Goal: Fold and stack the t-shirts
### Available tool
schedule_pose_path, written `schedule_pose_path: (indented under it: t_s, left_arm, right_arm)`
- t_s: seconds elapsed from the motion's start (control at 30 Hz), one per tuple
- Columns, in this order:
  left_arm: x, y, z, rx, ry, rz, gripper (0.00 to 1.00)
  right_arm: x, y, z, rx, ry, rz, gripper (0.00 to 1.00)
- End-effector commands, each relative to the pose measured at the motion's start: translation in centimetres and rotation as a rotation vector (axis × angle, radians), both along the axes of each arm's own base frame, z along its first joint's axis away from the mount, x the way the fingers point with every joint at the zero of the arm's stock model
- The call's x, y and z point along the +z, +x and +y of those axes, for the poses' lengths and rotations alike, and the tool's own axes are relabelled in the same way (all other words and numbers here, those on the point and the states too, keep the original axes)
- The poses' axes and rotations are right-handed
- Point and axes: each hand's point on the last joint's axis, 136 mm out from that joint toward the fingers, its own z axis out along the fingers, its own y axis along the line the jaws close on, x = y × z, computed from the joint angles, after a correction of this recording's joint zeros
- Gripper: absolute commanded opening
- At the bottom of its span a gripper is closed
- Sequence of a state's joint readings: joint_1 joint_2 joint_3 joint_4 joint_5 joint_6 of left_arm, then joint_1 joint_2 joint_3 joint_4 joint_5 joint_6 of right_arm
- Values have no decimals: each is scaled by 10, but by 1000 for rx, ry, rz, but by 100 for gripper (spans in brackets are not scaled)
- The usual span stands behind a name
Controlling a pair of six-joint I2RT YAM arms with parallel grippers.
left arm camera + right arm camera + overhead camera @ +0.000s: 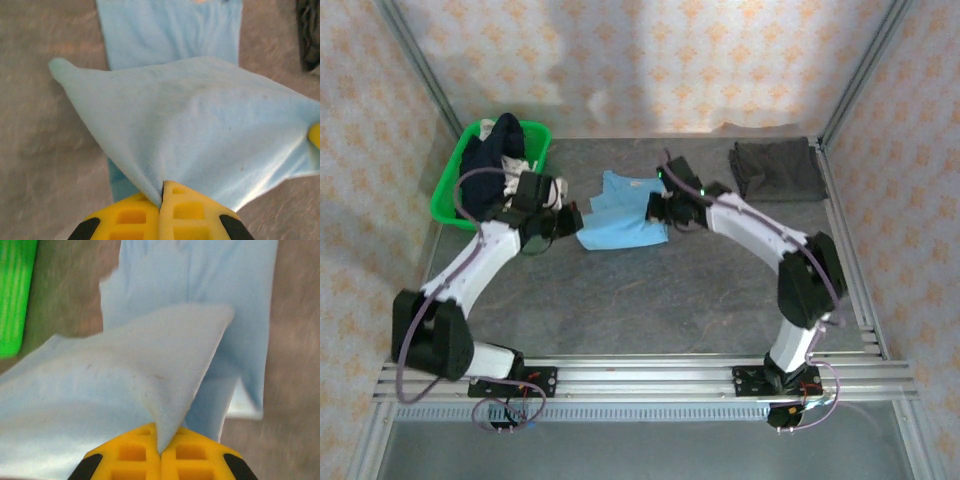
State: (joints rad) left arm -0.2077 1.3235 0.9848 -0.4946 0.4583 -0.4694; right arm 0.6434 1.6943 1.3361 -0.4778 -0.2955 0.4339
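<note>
Shirt: the blue shirt (620, 215) lay mid-surface (650, 300), partly lifted, between the two grippers.
Left gripper (162, 192): pressed together, pinching the shirt's edge at its 9 o'clock side.
Right gripper (160, 440): pressed together, pinching the edge at its 3 o'clock side.
Tension: cloth was drawn up in a taut sheet between the two pinches, with the rest flat on the surface.
Axis: in the top view the long axis appeared to run roughly 12 to 6 o'clock, across the line joining the grippers.
Nearer arm: neither; both were equally engaged.
Judgement: the next fold likely needs both grippers travelling together along that axis.
Stack site: the grey shirt (775, 168) lay at 2 o'clock from the blue one, on the right arm's side.
Basket (455, 190): at 9 o'clock, holding dark clothing.
</note>
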Motion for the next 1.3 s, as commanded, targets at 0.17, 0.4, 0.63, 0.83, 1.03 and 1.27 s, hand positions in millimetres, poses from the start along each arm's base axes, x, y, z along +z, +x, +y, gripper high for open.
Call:
schedule_pose_path:
  t_s: [0.17,0.4,0.63,0.83,1.03,1.27]
  left_arm:
    - [-33,-67,-18,19,-67,-25,0]
    - [-66,-108,-17,-2,21,46,50]
    - [-74,-121,12,95,105,38,71]
    - [-82,-95,-2,100,93,36,75]
    - [-90,-68,-18,100,77,48,75]
    - [-107,-46,-34,100,52,71,72]
  right_arm:
    - [-35,-79,-47,-94,-59,-17,0]
    - [-91,-129,-80,-97,-104,103,6]
    - [-92,-158,-124,-166,-207,149,32]
    - [-24,-121,-123,-175,-194,-95,39]
    - [-20,-54,-80,-90,-273,-114,40]
    - [-76,-3,-45,-21,-241,24,37]
